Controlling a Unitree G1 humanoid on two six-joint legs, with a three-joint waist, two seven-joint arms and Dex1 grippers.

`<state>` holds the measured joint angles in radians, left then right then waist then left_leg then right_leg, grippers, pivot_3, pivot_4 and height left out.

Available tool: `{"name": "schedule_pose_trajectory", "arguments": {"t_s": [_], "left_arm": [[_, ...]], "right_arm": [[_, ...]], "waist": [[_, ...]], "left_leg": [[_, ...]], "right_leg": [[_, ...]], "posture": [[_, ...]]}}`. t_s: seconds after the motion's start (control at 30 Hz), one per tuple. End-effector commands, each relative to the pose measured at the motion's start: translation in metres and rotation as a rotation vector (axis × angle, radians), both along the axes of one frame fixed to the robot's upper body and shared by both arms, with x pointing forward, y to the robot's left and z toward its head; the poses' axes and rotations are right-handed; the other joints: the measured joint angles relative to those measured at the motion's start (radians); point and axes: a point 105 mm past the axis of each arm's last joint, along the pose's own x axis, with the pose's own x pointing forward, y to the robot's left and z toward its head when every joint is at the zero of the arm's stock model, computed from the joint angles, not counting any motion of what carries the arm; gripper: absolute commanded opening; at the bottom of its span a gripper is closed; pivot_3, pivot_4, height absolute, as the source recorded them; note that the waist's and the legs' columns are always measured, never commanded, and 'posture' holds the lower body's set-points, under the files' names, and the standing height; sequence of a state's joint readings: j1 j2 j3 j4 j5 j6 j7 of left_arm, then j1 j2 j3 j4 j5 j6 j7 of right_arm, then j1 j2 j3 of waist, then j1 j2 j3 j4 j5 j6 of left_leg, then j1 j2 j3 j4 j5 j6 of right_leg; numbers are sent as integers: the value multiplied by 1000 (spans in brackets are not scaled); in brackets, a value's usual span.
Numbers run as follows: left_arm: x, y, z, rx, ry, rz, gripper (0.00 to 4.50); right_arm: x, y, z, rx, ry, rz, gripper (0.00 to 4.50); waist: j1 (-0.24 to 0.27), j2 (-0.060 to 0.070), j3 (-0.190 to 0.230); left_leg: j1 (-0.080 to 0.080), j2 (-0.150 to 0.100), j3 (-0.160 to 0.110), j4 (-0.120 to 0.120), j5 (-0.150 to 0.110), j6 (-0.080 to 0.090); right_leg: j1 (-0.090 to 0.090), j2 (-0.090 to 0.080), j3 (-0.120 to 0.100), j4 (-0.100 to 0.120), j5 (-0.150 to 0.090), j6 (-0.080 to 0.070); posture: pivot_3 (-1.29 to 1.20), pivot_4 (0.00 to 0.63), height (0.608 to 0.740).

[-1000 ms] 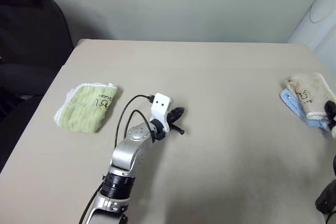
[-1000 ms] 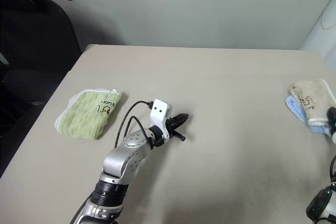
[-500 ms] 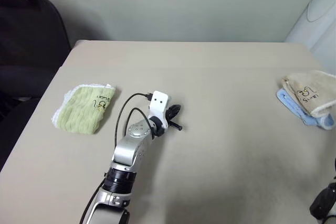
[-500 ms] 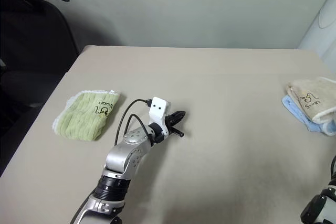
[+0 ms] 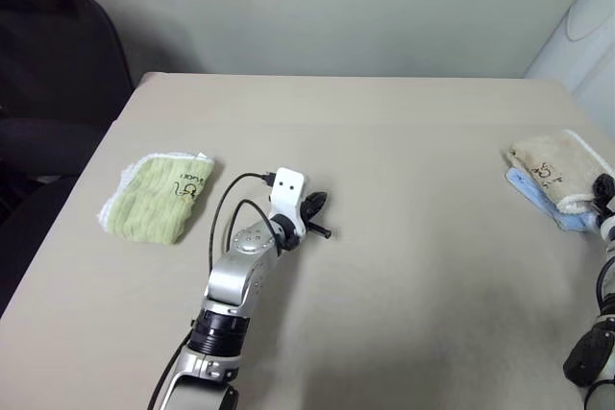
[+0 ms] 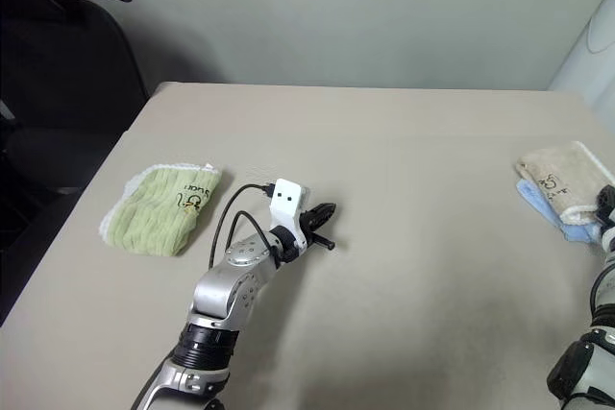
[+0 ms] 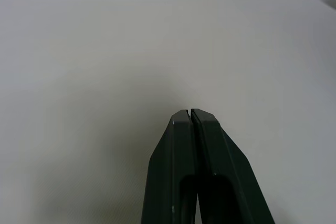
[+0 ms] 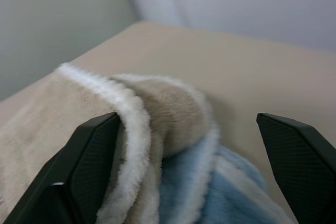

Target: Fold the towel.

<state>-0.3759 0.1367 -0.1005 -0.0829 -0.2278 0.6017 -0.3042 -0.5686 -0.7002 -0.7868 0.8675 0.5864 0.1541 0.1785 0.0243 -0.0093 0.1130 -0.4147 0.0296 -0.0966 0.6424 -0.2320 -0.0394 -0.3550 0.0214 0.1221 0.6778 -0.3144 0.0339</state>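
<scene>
Showing unreadable dark logo: beige towel

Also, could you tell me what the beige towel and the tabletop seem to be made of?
The beige towel looks like soft terry or fleece cloth: a fuzzy nap with a thick white corded trim along its edge. The tabletop looks like a smooth, matte beige laminate or painted board, though its plain surface leaves that open.

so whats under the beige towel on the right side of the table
A light blue towel lies under the beige towel, its edge sticking out on the near side. The right wrist view shows the blue cloth beneath the beige folds. How far it reaches underneath is covered.
</scene>
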Motion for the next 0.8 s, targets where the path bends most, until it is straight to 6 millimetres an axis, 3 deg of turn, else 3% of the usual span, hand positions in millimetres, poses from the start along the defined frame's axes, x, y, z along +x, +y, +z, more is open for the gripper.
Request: {"name": "schedule_pose_trajectory", "arguments": {"t_s": [0.03, 0.13, 0.37, 0.53, 0.67, 0.8], "left_arm": [[-4, -9, 13, -8, -55, -28, 110], [-6, -12, 12, -8, -53, -35, 110], [-8, -14, 10, -9, -45, -42, 110], [-6, -15, 11, -11, -46, -46, 110], [-4, -15, 12, -8, -52, -48, 110], [3, -5, 24, -13, -106, -30, 110]], "right_arm": [[-10, -16, 2, 346, -209, -59, 4401], [-10, -14, 4, 498, -348, -12, 4401], [-24, -23, 38, 506, -583, 25, 4401], [-37, -36, 42, 597, -706, -45, 4401], [-23, -15, 50, 388, -524, 60, 4401], [-1, 39, 75, -67, -308, 309, 4401]], "waist": [[1, 0, 0], [2, 0, 0], [2, 0, 0], [2, 0, 0], [0, 0, 0], [-11, 0, 0]], "left_leg": [[0, 0, 0, 0, 0, 0], [0, 0, 1, -1, 0, -1], [0, 0, 3, -2, 0, -1], [1, 0, 3, -2, -1, 1], [1, 0, 3, -2, -1, 1], [2, 0, 3, -1, -1, 2]], "right_leg": [[0, 0, 0, 0, 0, 0], [0, 0, 0, -1, 0, 0], [-1, 0, 2, 0, 0, 1], [-1, 0, 3, 0, 0, 1], [-1, 1, 4, 0, 0, 1], [-1, 1, 4, 0, 0, 1]], "posture": [[0, 150, 740], [0, 150, 740], [0, 150, 740], [0, 150, 740], [0, 150, 740], [0, 150, 740]]}}
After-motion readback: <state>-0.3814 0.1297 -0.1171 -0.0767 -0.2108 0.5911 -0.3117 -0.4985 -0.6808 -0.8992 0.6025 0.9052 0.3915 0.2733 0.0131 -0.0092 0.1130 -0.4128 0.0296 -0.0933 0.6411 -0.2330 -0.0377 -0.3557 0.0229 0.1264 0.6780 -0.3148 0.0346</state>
